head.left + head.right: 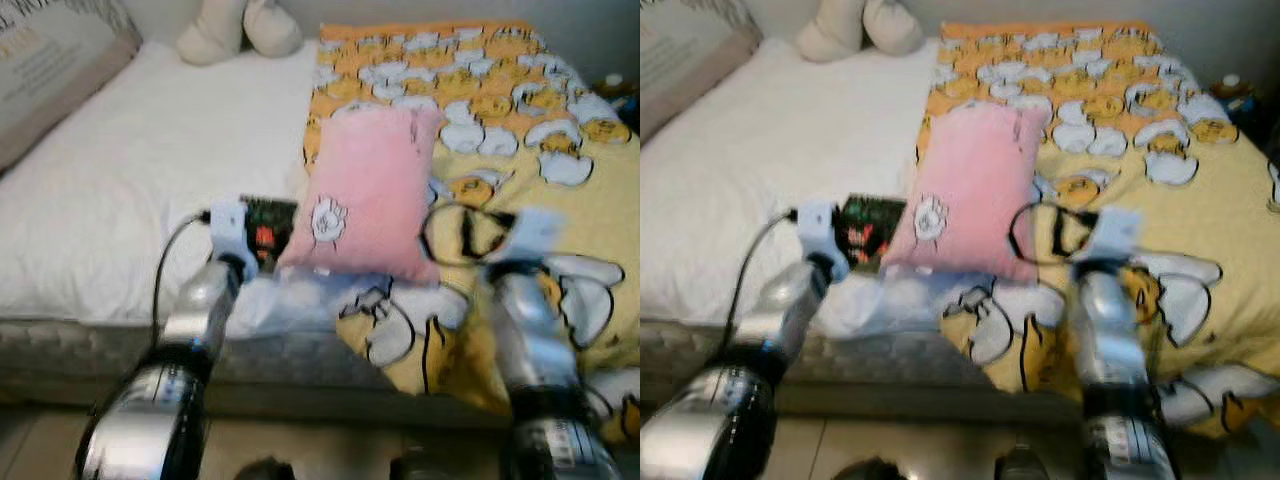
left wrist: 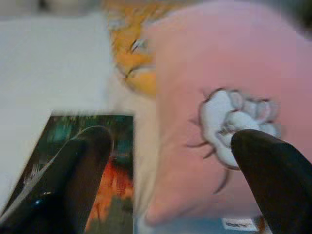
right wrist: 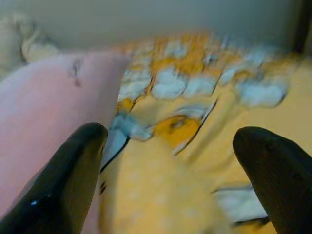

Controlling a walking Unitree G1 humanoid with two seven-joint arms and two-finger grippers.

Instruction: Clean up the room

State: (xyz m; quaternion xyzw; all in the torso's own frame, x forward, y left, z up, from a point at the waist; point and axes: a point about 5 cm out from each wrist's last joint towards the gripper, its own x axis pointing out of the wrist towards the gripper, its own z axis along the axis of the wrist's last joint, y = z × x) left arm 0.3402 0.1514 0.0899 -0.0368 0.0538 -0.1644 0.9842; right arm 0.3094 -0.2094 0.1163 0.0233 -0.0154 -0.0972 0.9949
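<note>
— Where's the pillow right now?

— The pink pillow (image 1: 368, 190) lies on the bed, right on the seam where the white sheet (image 1: 140, 180) meets the yellow blanket (image 1: 520, 130) with its white and orange cartoon print. It has a small white paw patch near its lower edge, and a small label pokes out under its lower edge.

— And your arms?

— Both are stretched out toward it from the foot of the bed. My left gripper (image 2: 165, 161) hangs with its fingers spread wide — one finger over a dark printed card or booklet (image 1: 265, 228) that lies on the sheet just beside the pillow, the other finger over the paw patch. It grips nothing. My right gripper (image 3: 170, 165) is also spread wide, one finger at the pillow's side, the other over the yellow blanket, holding nothing.

— Anything else on the bed?

— A beige stuffed toy (image 1: 238, 28) up near the head, and a grey cushion (image 1: 50, 70) with lettering at the far left corner
</note>
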